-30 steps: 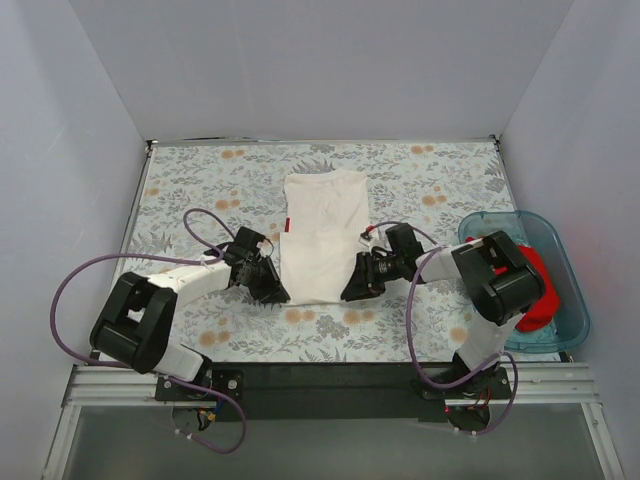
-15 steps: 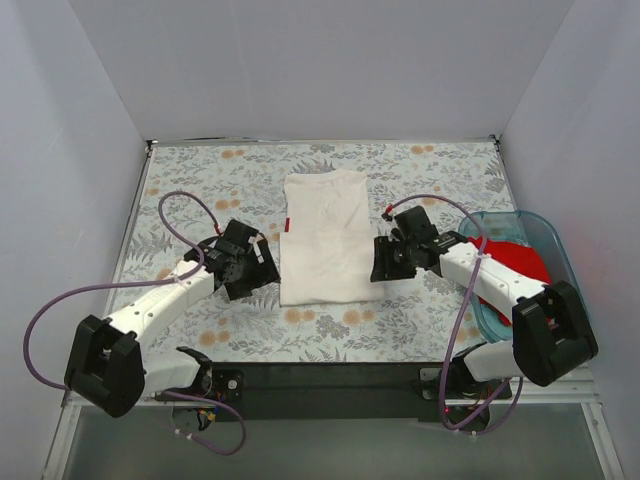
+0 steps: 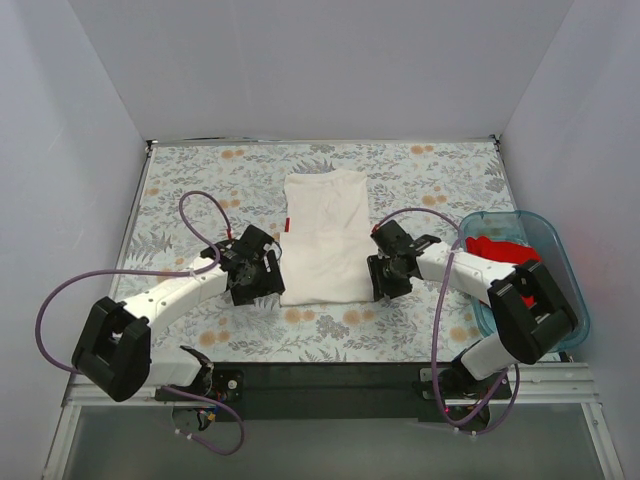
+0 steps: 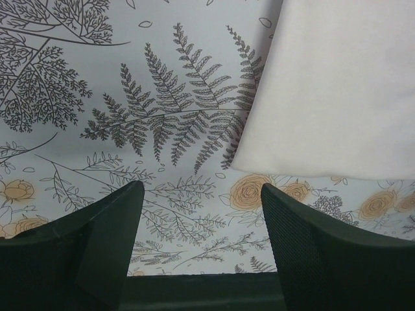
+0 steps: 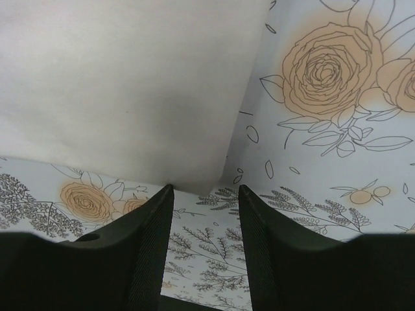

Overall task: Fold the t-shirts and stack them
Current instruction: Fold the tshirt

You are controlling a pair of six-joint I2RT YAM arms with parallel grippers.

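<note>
White t-shirt (image 3: 324, 238) is lying folded into a tall rectangle mid-table on the floral cover (image 3: 190, 180), with a small red tag showing on its left edge and the print hidden. Red t-shirt (image 3: 497, 250) is sitting bunched in the blue tub (image 3: 565, 290) at right, partly blocked by the right arm. Left gripper (image 4: 201, 194) is hovering just off the shirt's near-left corner, jaws wide, nothing between. Right gripper (image 5: 205, 191) is hovering at the near-right corner, jaws parted narrower, empty. Fingertips touching the table: can't tell.
</note>
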